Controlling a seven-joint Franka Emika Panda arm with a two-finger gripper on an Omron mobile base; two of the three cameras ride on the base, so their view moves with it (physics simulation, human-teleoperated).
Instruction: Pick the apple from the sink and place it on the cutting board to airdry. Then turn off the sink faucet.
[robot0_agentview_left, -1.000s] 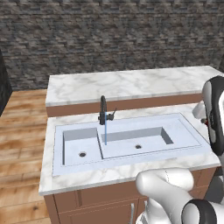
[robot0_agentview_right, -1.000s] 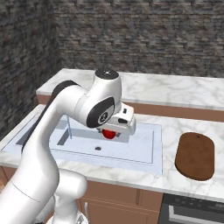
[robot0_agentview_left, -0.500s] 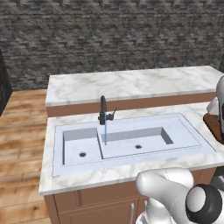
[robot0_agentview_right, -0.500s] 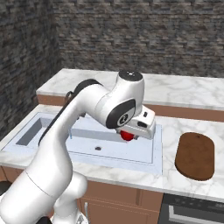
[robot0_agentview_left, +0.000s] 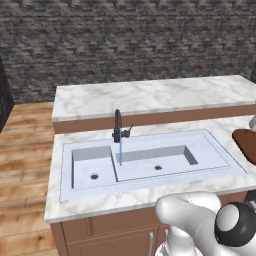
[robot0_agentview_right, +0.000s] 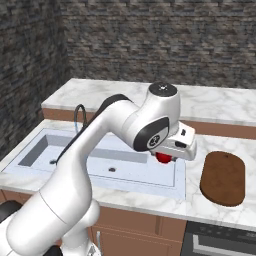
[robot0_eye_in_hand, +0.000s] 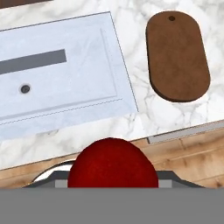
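Apple (robot0_agentview_right: 162, 158), glossy red, sits clamped in the pincer (robot0_agentview_right: 165, 159), whose jaws are drawn in tight against its sides; in the right base view it hangs in the air above the right end of the sink (robot0_agentview_right: 150, 172), near the rim that faces the cutting board (robot0_agentview_right: 223, 177). In the hand view the fruit bulges large at the bottom, its lower part cut off, and the grey finger pads show at both sides of it.

Both bowls of the sink hold nothing but their dark drains: the small square bowl lies toward the left end of the desk (robot0_agentview_left: 150, 97), the wider one to its right. A thin blue stream of water (robot0_agentview_left: 120, 152) falls from the black sink faucet (robot0_agentview_left: 118, 126) at the back rim, landing near the divider between the bowls.

The board lies flat and bare on the marble near the desk's right end, well apart from the faucet. In the left base view just its left edge shows at the frame's right side.
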